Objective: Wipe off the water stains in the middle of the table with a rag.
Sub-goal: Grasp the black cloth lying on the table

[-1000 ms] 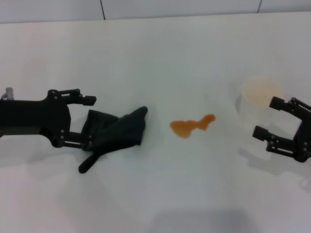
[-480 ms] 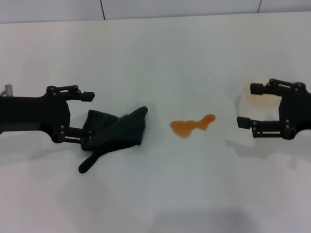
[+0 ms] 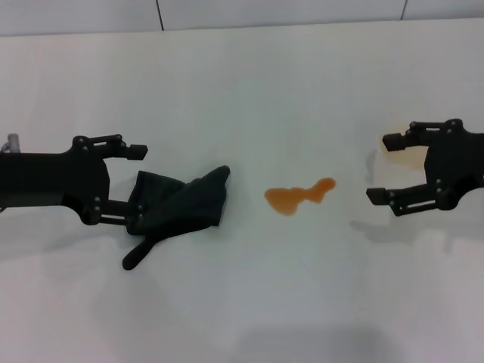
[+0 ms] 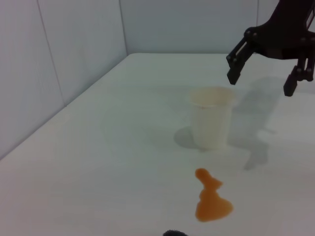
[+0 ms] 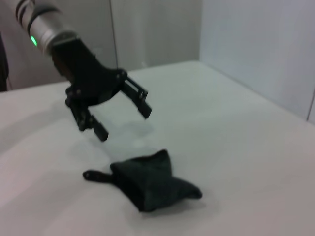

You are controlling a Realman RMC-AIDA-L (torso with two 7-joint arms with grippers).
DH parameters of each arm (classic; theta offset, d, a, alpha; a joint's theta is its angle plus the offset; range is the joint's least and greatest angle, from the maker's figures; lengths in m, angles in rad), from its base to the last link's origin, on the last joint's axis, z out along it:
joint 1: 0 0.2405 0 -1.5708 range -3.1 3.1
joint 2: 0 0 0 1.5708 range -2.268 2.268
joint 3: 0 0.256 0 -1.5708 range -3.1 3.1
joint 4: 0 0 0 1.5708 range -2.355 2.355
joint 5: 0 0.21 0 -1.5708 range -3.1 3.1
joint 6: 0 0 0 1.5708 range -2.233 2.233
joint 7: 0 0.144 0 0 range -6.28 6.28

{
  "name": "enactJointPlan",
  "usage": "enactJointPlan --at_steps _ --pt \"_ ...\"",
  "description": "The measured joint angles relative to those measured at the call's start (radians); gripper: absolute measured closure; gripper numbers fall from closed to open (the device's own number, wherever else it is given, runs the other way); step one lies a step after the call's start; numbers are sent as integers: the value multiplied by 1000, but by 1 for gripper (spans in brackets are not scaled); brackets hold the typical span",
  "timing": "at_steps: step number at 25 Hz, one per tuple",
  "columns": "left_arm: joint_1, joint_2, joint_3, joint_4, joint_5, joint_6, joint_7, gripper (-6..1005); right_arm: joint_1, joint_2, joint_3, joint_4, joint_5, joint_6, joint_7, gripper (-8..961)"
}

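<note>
The water stains are one orange-amber puddle point(image 3: 299, 197) in the middle of the white table point(image 3: 242, 83); it also shows in the left wrist view point(image 4: 209, 199). The dark green-black rag point(image 3: 181, 203) lies crumpled to the puddle's left, a narrow strip trailing toward the front. My left gripper point(image 3: 138, 185) is open at the rag's left end; the right wrist view shows it point(image 5: 124, 124) hovering above the table just beyond the rag point(image 5: 152, 184), not holding it. My right gripper point(image 3: 380, 168) is open and empty, raised in front of the white cup point(image 4: 211, 118).
The white cup point(image 3: 399, 153) stands right of the puddle, mostly hidden by my right gripper in the head view. A grey wall runs along the table's far edge point(image 3: 242, 26).
My right gripper has turned and shifted a little to the left, in front of the cup. My left gripper has barely shifted. The rag and puddle have not moved.
</note>
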Motion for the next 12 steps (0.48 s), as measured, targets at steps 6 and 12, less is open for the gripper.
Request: enactJointPlan --at_steps 6,12 --pt "-1 -1 1 -4 8 -4 -25 109 7 2 -1 -20 -34 -15 39 82" --pt "-42 6 6 -1 65 -20 -138 110 7 4 -11 -38 -11 -7 53 82"
